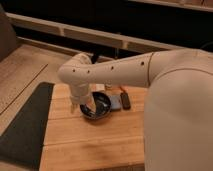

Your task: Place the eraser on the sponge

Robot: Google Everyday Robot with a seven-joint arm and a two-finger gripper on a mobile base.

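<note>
Tool [82, 106] position: well above the wooden table [90, 145], seen against the left rim of the round black bowl [99, 107]. It hangs from the end of the white arm [115, 70], which enters from the right, runs leftward across the scene, bends at a rounded joint and turns straight down. Tool state: partly open. Whether the tool touches the bowl rim cannot be determined.

Eraser [126, 100] position: lying flat, with its long axis pointing roughly away from the camera. It sits just beside the right edge of the sponge [116, 103]. Whether the two touch or overlap along that edge cannot be resolved, but most of the eraser rests on the wood and not on the sponge.

Sponge position: flat on the table, between the bowl and the eraser, with its left edge against the bowl's right rim or partly hidden by it.

Order from left to right: tool, bowl, sponge, eraser — the last three a close group on the far half of the table, beneath the arm. The bowl and the sponge separate the tool from the eraser.

Dark mat [25, 125] position: along the left side of the table, apart from the group.
</note>
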